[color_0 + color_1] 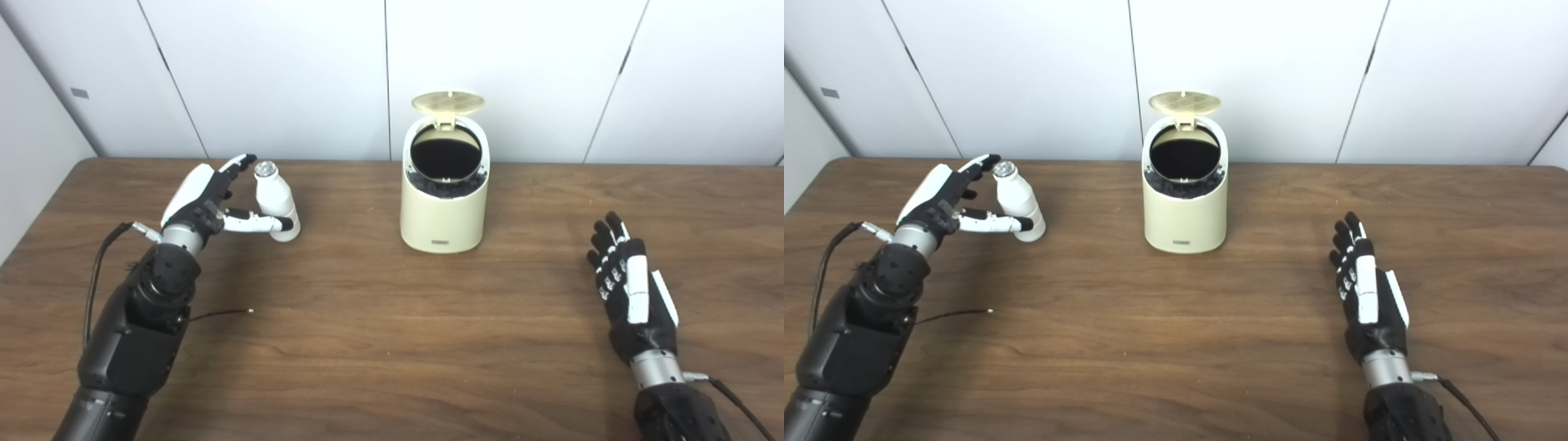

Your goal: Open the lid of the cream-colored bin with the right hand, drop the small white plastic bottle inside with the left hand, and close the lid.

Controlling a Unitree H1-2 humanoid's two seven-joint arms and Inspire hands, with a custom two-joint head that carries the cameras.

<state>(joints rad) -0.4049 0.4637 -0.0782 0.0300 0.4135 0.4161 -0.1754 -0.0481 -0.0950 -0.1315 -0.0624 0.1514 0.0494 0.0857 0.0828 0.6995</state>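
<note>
The brown wooden bench runs wide in front of me, with the cream-colored bin standing upright near its far middle. Its lid is already tipped up and back, so the dark mouth is open; I'd say the first step is done. The left hand is out at the far left, fingers spread around the small white plastic bottle, thumb against its lower side, fingers just beside its cap. Whether it truly grips yet, I cannot tell; the bottle looks tilted on the bench, well apart from the bin. The right hand is held above the bench, fingers straight and close together, holding nothing. Lifting, dropping and closing remain.
</note>
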